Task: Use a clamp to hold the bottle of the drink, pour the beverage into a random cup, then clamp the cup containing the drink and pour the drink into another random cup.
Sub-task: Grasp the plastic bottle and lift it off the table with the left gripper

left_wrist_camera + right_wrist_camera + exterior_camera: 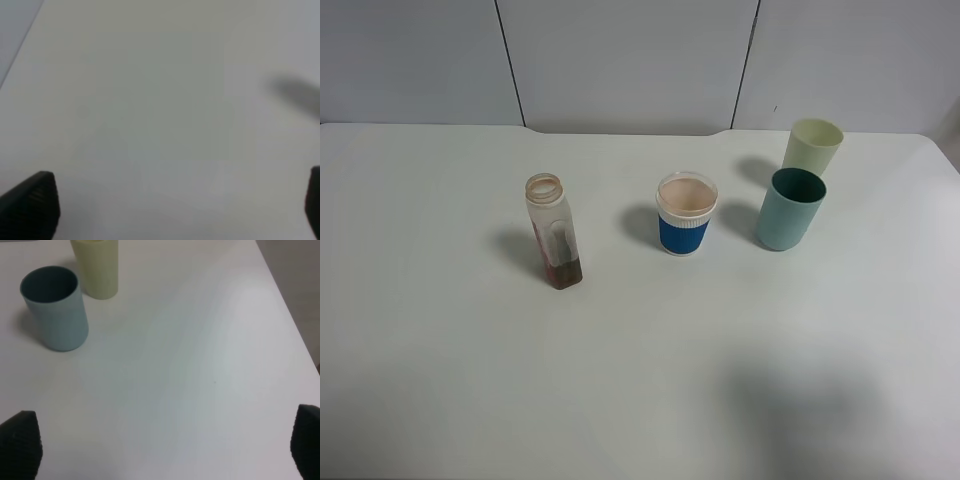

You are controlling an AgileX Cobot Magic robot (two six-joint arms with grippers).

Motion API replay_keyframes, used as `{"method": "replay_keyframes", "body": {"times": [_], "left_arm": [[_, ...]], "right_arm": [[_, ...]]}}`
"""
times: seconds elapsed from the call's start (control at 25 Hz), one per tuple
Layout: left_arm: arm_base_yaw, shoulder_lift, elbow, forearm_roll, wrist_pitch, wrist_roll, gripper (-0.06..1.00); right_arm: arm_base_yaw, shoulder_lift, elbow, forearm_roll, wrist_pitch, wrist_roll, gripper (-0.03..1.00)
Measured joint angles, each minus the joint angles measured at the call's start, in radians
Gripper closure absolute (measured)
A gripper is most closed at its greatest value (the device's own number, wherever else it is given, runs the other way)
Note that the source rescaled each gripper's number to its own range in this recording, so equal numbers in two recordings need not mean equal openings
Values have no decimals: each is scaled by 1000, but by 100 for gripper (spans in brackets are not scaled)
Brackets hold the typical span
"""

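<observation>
The blue-banded cup [683, 236] stands empty at the middle of the worktop [440, 380], right of the upright, bottle still holding the drink, so the first pour has not begun. Only the wrist views show the left gripper [172, 205] and right gripper [164, 442], both released and empty; the right one faces the teal cup [52, 307] and pale yellow-green cup [95, 267], likely receivers.

Bottle [553, 232] left, empty cup [686, 214] centre, near cup [790, 209] and far cup [812, 143] right.

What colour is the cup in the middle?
The middle cup is blue below, with a white ribbed band and clear rim. The exterior high view shows it best.
</observation>
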Motion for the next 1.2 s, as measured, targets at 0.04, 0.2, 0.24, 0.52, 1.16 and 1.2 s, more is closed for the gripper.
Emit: {"method": "replay_keyframes", "body": {"times": [0.04,0.2,0.24,0.52,1.16,1.2], "left_arm": [[0,7,0,0,-1,0,-6],[0,87,-15,-3,-19,0,-6],[0,120,-30,-3,-32,0,-6],[0,364,-112,-3,-89,53,-6],[0,809,-147,-178,-115,120,-6],[0,829,-147,-192,-115,120,-6]], "right_arm": [[0,0,0,0,0,0,-3],[0,0,0,0,0,0,-3],[0,0,0,0,0,0,-3],[0,0,0,0,0,0,-3],[0,0,0,0,0,0,-3],[0,0,0,0,0,0,-3]]}}
